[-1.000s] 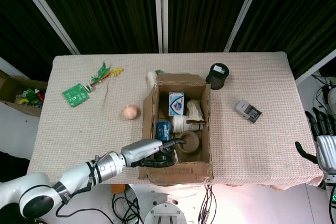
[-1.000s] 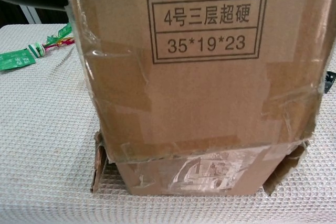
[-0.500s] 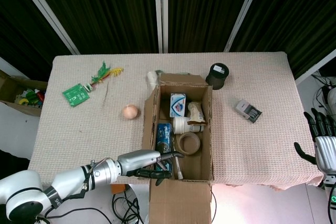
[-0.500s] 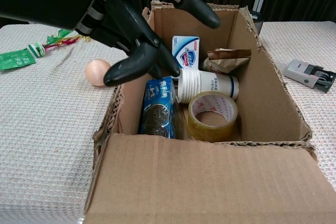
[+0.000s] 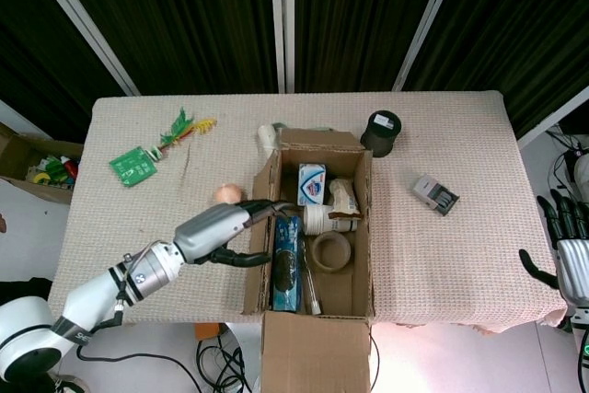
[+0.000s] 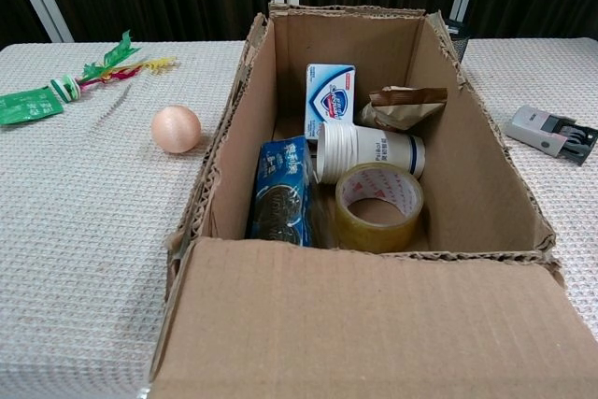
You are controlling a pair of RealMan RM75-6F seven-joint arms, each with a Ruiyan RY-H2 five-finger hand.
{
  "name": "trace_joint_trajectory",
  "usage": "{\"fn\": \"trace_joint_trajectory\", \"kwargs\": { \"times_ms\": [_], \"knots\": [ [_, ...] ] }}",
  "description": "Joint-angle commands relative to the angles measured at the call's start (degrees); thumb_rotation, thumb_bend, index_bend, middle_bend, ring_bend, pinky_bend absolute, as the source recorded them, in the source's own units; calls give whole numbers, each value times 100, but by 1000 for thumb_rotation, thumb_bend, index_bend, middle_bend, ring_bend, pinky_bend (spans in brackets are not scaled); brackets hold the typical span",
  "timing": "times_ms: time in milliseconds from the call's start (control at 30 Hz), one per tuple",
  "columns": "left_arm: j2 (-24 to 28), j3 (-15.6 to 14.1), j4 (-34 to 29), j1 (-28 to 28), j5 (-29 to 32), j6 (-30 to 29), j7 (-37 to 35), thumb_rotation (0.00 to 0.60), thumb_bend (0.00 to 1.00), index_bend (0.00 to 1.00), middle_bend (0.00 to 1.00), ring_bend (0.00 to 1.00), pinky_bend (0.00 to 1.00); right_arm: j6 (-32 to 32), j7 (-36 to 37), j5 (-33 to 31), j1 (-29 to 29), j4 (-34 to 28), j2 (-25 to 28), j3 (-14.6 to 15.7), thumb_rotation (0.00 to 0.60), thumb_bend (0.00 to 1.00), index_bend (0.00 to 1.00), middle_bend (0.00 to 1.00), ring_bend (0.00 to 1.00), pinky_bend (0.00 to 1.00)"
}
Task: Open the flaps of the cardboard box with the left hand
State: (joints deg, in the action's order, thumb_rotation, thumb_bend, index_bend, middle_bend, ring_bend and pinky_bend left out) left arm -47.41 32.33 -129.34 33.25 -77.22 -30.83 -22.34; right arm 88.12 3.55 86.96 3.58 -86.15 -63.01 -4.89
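The cardboard box point(image 5: 317, 227) stands mid-table with its top open. Its near flap point(image 6: 374, 324) lies folded outward toward me over the table's front edge. The left side flap point(image 5: 260, 227) hangs folded down outside the box. My left hand point(image 5: 235, 232) hovers beside that left flap, fingers loosely spread and holding nothing; whether it touches the flap I cannot tell. The chest view does not show it. My right hand point(image 5: 569, 250) hangs past the table's right edge, fingers apart and empty.
Inside the box lie a blue cookie pack point(image 6: 280, 189), a soap carton point(image 6: 329, 100), stacked paper cups point(image 6: 369, 151), a tape roll point(image 6: 378, 203) and a brown packet point(image 6: 402, 105). An orange ball point(image 6: 177, 128) sits left of the box, a black cylinder point(image 5: 382, 131) behind it, a grey device point(image 6: 551, 131) right.
The near flap swung from upright down toward me. My left hand then left the box's front, moved up to its left side and went out of the chest view.
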Motion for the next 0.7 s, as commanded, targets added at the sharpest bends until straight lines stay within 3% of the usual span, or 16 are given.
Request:
{"fn": "trace_joint_trajectory", "kwargs": {
  "times_ms": [33, 133, 233, 500, 700],
  "knots": [
    [-333, -576, 755, -1023, -682, -2429, 2251, 0, 11, 45, 158, 70, 138, 28, -4, -12, -8, 50, -26, -17, 600, 249, 0, 0, 0, 0],
    [-546, -864, 1368, -1368, -1056, -3336, 3397, 0, 12, 45, 155, 62, 138, 56, -79, -3, -5, 95, -63, -29, 600, 246, 0, 0, 0, 0],
    [-764, -1203, 2036, -1666, -1301, -3932, 3722, 0, 3, 49, 155, 61, 138, 78, -231, -10, -2, 142, -112, -40, 600, 242, 0, 0, 0, 0],
    [-973, -2080, 3237, -2377, -1206, -4566, 3101, 0, 0, 67, 150, 36, 138, 40, -561, -134, -34, 280, -226, -34, 600, 239, 0, 0, 0, 0],
    [-1095, -2424, 3770, -2577, -1136, -4703, 2673, 0, 0, 69, 128, 36, 137, -70, -627, -326, -110, 380, -293, 6, 600, 239, 0, 0, 0, 0]
  ]
}}
